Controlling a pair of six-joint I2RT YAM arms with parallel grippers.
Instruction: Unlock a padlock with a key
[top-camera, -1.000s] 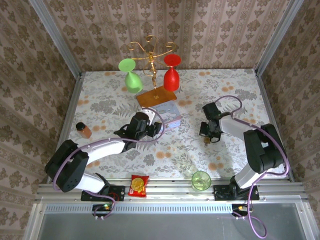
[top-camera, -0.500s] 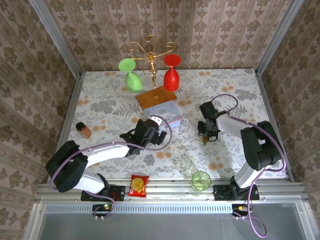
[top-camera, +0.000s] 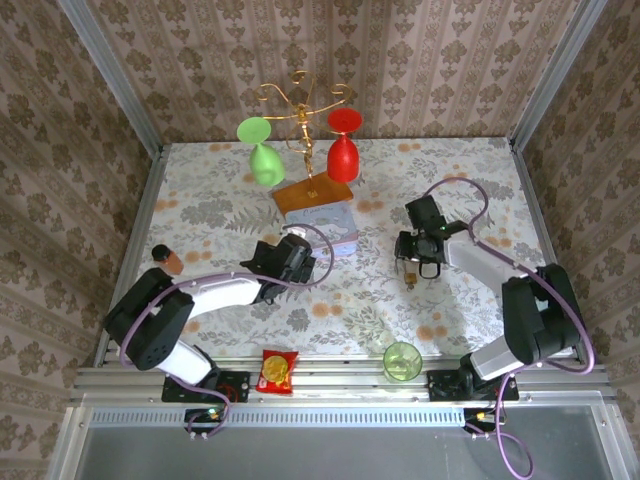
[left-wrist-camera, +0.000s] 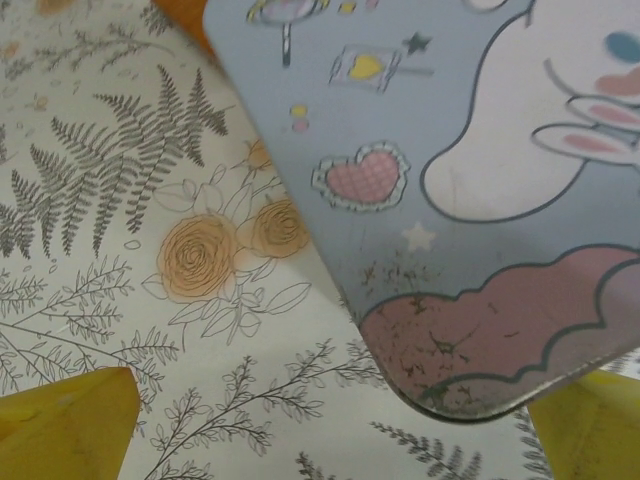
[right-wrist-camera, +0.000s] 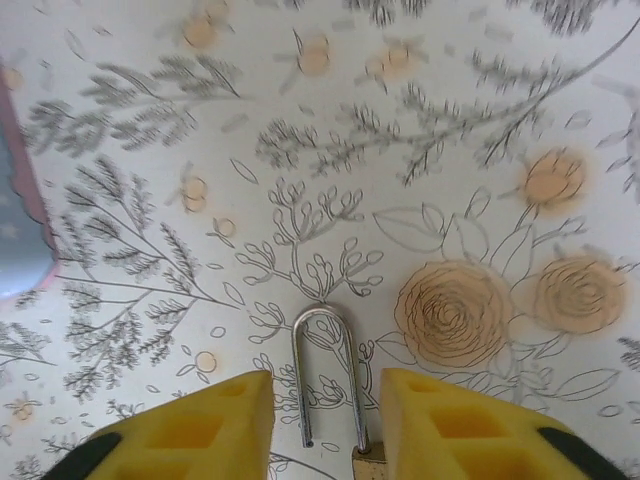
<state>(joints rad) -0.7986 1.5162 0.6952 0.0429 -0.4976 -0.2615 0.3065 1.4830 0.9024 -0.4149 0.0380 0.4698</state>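
At the near edge of the floral-patterned worktop (top-camera: 200, 190) lie a red snack packet (top-camera: 278, 371) and, to its right, a translucent green plastic cup (top-camera: 402, 360). Farther in, on the right, the right gripper (right-wrist-camera: 325, 388) points down at the tiny brass-gold padlock with a thin silvery shackle (right-wrist-camera: 322, 308). The padlock lies flat on the cloth. The gripper's yellow fingers (right-wrist-camera: 225, 425) are spread, one on each side of the shackle without touching it. On the left, the left gripper (left-wrist-camera: 325, 425) is spread wide just above the cloth, at the near corner of the pale blue cartoon tin (left-wrist-camera: 470, 150). A small brown bottle (top-camera: 167, 259) lies near the left edge. Beyond the tin sits a flat orange-brown board (top-camera: 313, 193), then a gold wire stand (top-camera: 300, 115) holding a green glass (top-camera: 262, 150) and a red glass (top-camera: 343, 140) upside down.
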